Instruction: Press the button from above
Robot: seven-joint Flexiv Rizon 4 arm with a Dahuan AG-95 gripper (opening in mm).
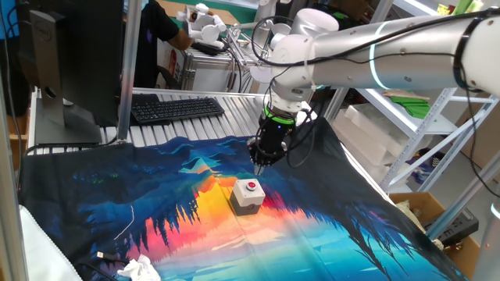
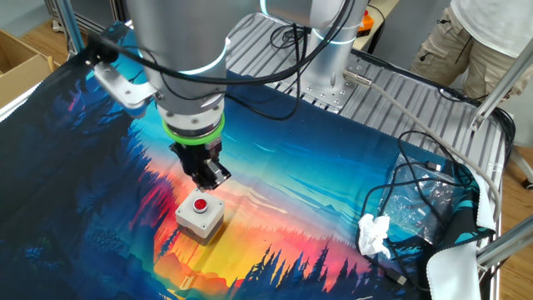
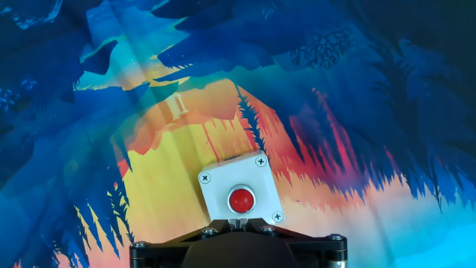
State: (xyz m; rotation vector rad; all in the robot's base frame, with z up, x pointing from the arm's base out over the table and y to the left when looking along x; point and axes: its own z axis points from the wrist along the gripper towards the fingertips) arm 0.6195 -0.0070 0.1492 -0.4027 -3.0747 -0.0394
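Button (image 1: 251,186), red cap set in a light grey box housing, sits upright on the printed cloth (image 1: 328,226) covering the bench (image 1: 199,126). End effector (image 1: 259,165) hangs just above and slightly behind it, not touching; its fingers are closed. Hand view: housing lid with a screw at each visible corner. Black keyboard (image 1: 176,108) well apart at the back, crumpled tissue (image 2: 374,235) off to one side.

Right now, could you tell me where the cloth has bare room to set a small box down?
The printed cloth is bare between the button and the cables, and on its dark blue side beyond the button. It is crowded right at the button under the claw, and at the corner with the crumpled tissue.
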